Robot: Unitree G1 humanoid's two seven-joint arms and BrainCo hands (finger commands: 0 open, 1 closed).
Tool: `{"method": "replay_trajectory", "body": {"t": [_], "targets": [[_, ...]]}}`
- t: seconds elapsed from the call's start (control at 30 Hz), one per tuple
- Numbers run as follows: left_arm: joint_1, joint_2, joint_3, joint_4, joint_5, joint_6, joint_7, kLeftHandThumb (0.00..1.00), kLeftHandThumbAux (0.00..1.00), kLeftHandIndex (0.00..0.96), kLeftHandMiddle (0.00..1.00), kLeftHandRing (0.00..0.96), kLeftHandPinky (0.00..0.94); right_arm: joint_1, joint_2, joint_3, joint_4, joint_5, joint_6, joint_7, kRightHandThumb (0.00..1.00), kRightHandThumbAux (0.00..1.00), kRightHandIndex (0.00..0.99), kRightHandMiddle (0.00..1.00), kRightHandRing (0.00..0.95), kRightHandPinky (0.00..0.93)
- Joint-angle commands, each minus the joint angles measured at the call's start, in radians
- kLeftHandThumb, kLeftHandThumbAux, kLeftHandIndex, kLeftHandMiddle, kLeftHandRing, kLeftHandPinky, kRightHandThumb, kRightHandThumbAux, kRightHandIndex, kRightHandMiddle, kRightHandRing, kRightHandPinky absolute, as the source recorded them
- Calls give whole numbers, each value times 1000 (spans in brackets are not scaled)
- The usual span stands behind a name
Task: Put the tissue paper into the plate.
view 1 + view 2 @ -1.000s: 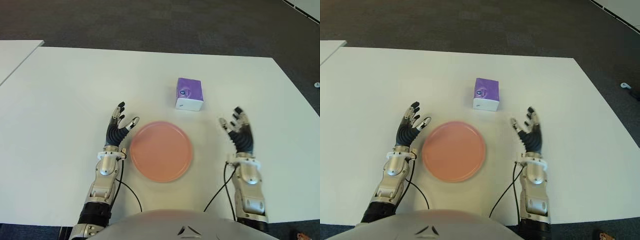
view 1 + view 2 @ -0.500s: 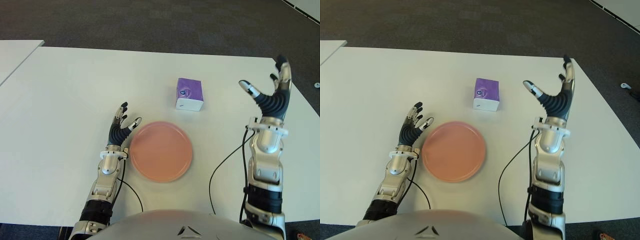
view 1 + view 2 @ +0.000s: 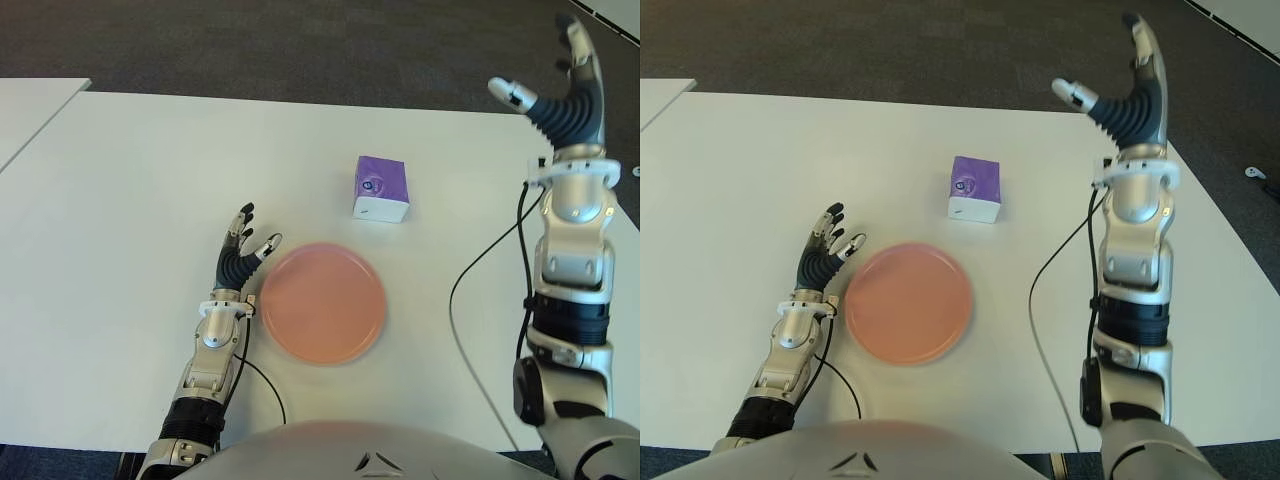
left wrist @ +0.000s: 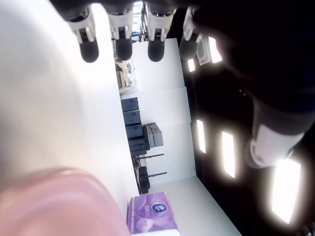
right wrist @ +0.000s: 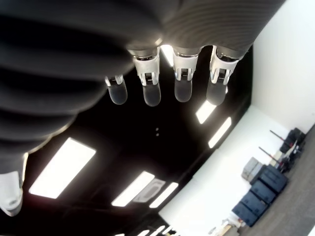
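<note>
Right hand (image 3: 560, 95) is climbing higher than 0.5 s ago, now showing well above the table's (image 3: 130, 200) far right part, palm facing in, fingers spread & holding nothing; thumb is sticking out toward the robot's left. Right wrist view is showing four straight fingertips (image 5: 150, 93) against ceiling lights, nothing between them.

Left hand (image 3: 238, 262) is sitting about where it was, just beside the plate's (image 3: 322, 302) left edge, fingers relaxed & slightly fanned, empty. Can't tell if it's touching the rim. Left wrist view is showing its fingertips (image 4: 89, 49) extended over the white tabletop, w/ the pink plate blurred close by.

Tissue paper (image 3: 380, 187), a small purple pack w/ a white lower edge, is lying on the table beyond the plate, toward its right side, near it but apart. Neither hand is touching it. It's also appearing in the left wrist view (image 4: 152, 218), past the plate.

Plate is lying flat in front of the robot, between both arms, w/ nothing on it.
</note>
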Motion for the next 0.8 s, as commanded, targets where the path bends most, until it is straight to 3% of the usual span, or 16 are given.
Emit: {"method": "replay_trajectory", "body": {"t": [0.03,0.33,0.47,0.57,0.8], "targets": [[3,-3,-5,10,6,0,3,0,545,0,0,0,0,-93,15,102,143,-33,-24,22,264,458,0,0,0,0],[10,-5,4,7,-18,11,-8,0,536,0,0,0,0,-167,-11,168,322,-15,-196,47,372,378,0,0,0,0],[10,-4,7,9,-24,16,-10,0,538,0,0,0,0,-260,-15,207,564,-33,-336,17,416,358,0,0,0,0],[12,1,6,12,-12,12,0,0,539,0,0,0,0,-357,-18,282,810,-109,-471,-52,428,339,0,0,0,0],[19,7,0,5,1,3,3,0,547,0,0,0,0,-471,-30,426,1064,-272,-586,-198,392,264,0,0,0,0]]}}
